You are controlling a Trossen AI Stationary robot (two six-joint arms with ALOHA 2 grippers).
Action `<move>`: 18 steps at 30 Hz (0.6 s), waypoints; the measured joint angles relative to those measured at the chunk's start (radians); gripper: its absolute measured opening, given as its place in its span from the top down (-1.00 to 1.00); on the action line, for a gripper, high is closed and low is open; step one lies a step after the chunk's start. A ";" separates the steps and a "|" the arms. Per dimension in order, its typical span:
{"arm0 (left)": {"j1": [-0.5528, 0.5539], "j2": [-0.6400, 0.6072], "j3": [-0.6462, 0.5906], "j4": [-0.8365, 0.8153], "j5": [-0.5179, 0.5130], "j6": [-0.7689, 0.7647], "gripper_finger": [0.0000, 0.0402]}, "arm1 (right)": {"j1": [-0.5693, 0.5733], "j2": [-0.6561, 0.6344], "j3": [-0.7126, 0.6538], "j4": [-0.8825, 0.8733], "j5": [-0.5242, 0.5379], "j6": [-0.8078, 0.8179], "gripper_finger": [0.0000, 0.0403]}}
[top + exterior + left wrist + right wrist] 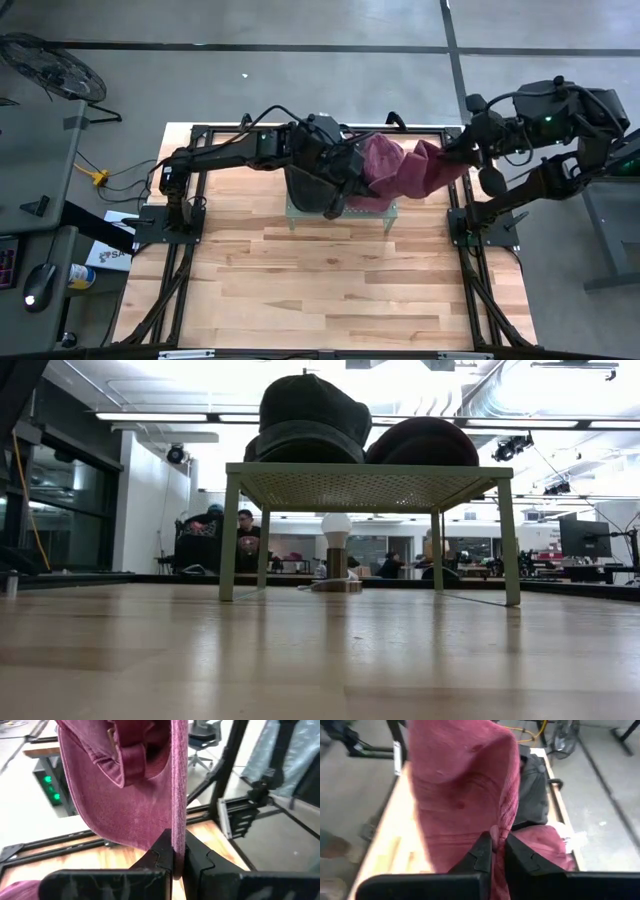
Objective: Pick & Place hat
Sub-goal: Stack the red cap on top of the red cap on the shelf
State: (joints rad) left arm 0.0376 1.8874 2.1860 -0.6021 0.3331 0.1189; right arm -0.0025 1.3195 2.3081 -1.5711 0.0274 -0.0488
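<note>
Here, both tools clamped on maroon cap: right tool [499, 851] pinches one edge, left tool [174, 854] opposite brim, cap [400, 168] stretched crosswise above green rack [365, 485].

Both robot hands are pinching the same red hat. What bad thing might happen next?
The left gripper and right gripper both clamp the maroon hat, so pulling apart might stretch it. It hangs near the black hat and another maroon hat on the green stand, so swinging may knock them.
</note>
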 joint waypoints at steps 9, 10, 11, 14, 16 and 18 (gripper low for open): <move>0.001 0.000 0.000 -0.009 -0.260 -0.018 0.96 | 0.022 -0.018 0.000 0.000 -0.206 0.138 0.92; 0.001 0.000 0.000 -0.009 -0.287 -0.018 0.95 | 0.029 -0.019 0.000 0.000 -0.216 0.152 0.92; 0.001 0.000 0.000 -0.009 -0.303 -0.019 0.95 | 0.035 -0.021 0.000 0.000 -0.223 0.162 0.92; 0.000 0.000 0.000 -0.011 -0.314 -0.027 0.95 | 0.058 -0.025 0.000 -0.001 -0.237 0.187 0.92; 0.000 0.000 0.000 -0.012 -0.314 -0.036 0.94 | 0.074 -0.031 0.000 0.000 -0.229 0.203 0.92; 0.000 0.000 0.000 -0.013 -0.307 -0.042 0.94 | 0.086 -0.035 0.000 0.003 -0.199 0.207 0.92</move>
State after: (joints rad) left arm 0.0373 1.8877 2.1857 -0.6153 0.0260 0.0769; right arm 0.0836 1.2840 2.3081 -1.5680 -0.1714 0.1577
